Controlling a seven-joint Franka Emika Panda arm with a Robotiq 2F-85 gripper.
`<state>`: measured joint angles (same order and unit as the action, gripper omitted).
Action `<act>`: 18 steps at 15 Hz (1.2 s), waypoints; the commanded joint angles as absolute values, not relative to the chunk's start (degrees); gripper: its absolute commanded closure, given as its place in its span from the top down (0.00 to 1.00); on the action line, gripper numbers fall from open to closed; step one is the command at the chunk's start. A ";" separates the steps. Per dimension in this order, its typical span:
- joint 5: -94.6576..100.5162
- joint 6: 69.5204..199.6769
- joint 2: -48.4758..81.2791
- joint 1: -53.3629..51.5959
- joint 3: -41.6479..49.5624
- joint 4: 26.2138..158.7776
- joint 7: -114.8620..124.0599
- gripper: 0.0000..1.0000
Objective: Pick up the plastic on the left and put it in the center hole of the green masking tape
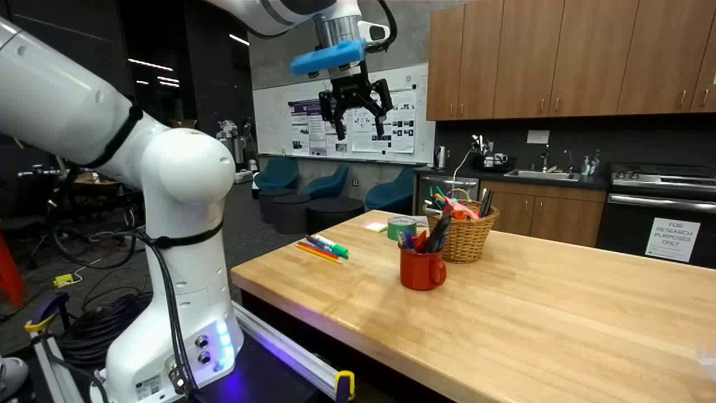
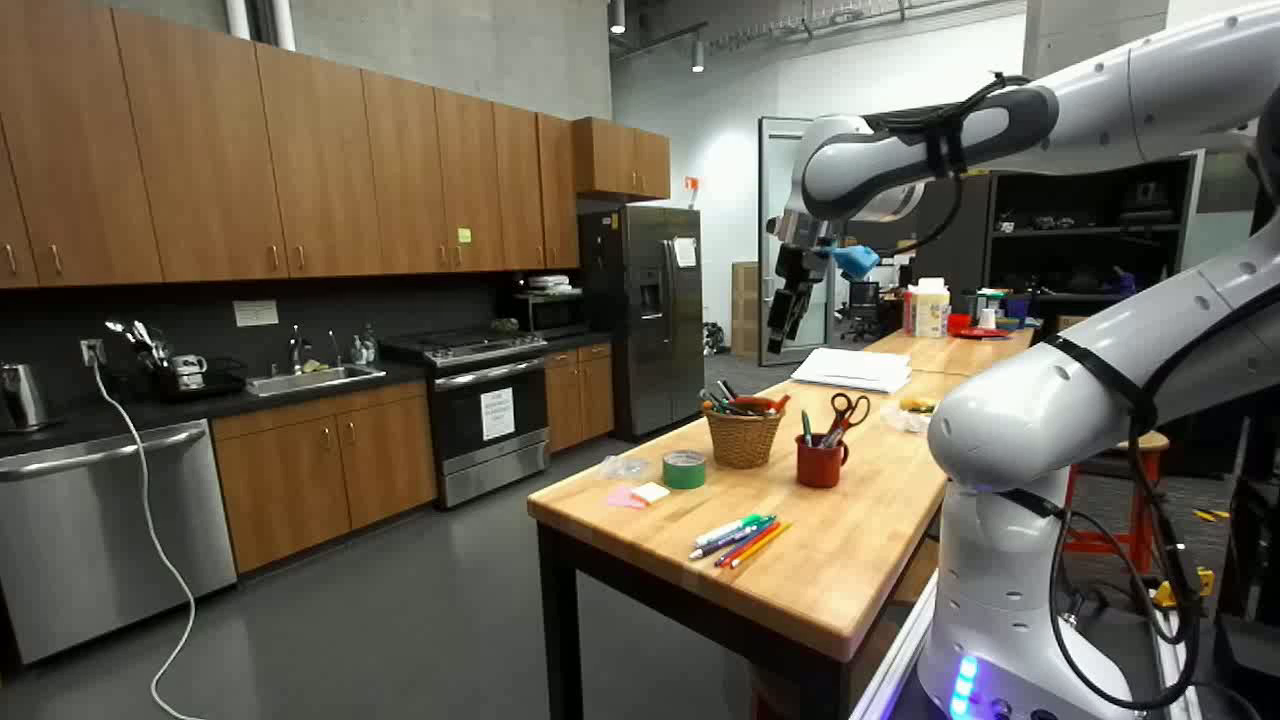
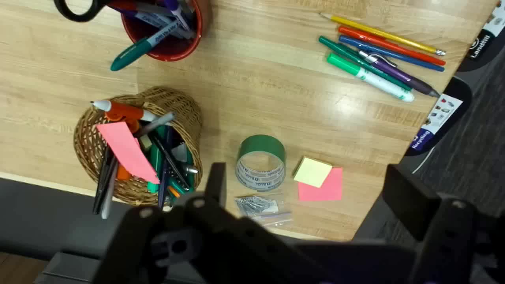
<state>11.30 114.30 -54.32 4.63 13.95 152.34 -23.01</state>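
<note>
A small clear plastic bag (image 3: 264, 209) with grey metal bits inside lies flat on the table beside the green masking tape (image 3: 262, 144). The bag also shows left of the tape in an exterior view (image 2: 622, 468). The tape roll lies flat, and bare table shows through its center hole. The tape also shows in both exterior views (image 1: 401, 228) (image 2: 684, 472). My gripper (image 1: 360, 130) is open and empty, high above the table; in the wrist view (image 3: 309, 189) its fingers are wide apart. It also shows in an exterior view (image 2: 785, 325).
A wicker basket of pens (image 3: 189, 114) and a red mug (image 3: 169, 55) with markers and scissors stand near the tape. Yellow notes (image 3: 313, 171) lie on a pink sheet (image 3: 331, 189). Several loose pens (image 2: 740, 540) lie near the table edge. White papers (image 2: 852, 368) lie farther along.
</note>
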 commanded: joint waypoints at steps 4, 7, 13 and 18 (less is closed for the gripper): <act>11.28 114.07 -54.66 3.79 13.71 152.76 -23.04 1.00; 11.32 114.26 -54.69 3.13 13.33 153.32 -22.98 1.00; 10.75 113.26 -54.54 1.58 12.69 154.62 -23.52 1.00; 10.73 113.05 -55.17 -0.32 10.65 157.64 -22.80 1.00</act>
